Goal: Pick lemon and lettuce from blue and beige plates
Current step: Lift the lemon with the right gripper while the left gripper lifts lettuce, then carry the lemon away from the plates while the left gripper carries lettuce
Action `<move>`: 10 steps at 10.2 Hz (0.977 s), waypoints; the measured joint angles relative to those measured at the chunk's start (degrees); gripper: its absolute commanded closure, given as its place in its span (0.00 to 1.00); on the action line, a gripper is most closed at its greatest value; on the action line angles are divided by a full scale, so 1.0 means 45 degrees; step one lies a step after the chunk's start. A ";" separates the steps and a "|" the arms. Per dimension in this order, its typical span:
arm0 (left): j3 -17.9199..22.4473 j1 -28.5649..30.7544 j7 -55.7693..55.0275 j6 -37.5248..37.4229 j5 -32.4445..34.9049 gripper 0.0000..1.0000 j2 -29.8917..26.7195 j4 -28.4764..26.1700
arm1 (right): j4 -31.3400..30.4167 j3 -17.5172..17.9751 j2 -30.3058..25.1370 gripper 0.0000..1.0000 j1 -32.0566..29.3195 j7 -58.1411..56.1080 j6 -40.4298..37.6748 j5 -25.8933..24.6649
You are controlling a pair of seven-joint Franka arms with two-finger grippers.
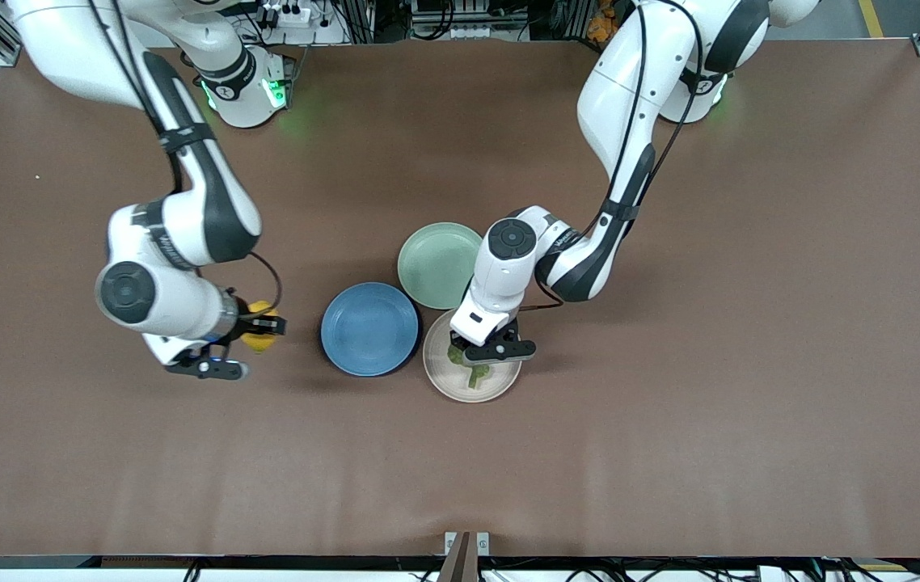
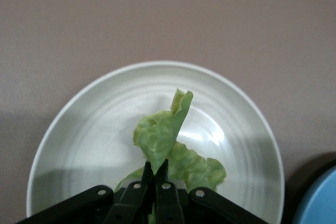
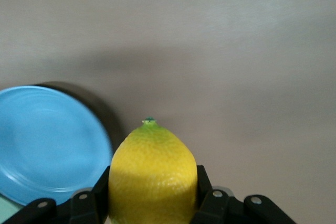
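My right gripper [image 1: 254, 327] is shut on the yellow lemon [image 1: 259, 337], also seen in the right wrist view [image 3: 152, 174], and holds it over the bare table beside the blue plate [image 1: 369, 328], toward the right arm's end. The blue plate [image 3: 47, 142] holds nothing. My left gripper [image 1: 468, 356] is over the beige plate [image 1: 472, 386] and shut on the green lettuce leaf [image 1: 476, 373]. In the left wrist view my gripper [image 2: 156, 167] pinches the leaf [image 2: 165, 135], which hangs crumpled over the beige plate [image 2: 79, 140].
A pale mint-green plate [image 1: 437, 263] lies farther from the front camera, touching the blue and beige plates. The brown table [image 1: 670, 444] stretches wide around them.
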 measured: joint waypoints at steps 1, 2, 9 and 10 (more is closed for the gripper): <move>0.0021 0.0061 0.0000 -0.0085 0.0000 1.00 -0.0191 0.0013 | -0.0251 -0.0246 -0.0155 1.00 -0.0292 -0.0905 -0.0006 -0.0004; 0.0041 0.0163 0.0000 -0.0468 0.0000 1.00 -0.0488 0.0025 | -0.0485 -0.0421 -0.0299 1.00 -0.0618 -0.1778 -0.0005 -0.0009; 0.0079 0.1651 0.0629 -0.4247 0.0000 1.00 -0.2473 0.0027 | -0.3107 -0.1354 -0.1151 1.00 -0.1731 -0.5268 0.2069 -0.0480; 0.0078 0.2107 0.0931 -0.4554 0.0000 1.00 -0.2577 0.0035 | -0.3479 -0.1379 -0.1150 1.00 -0.1756 -0.5366 0.2492 -0.0492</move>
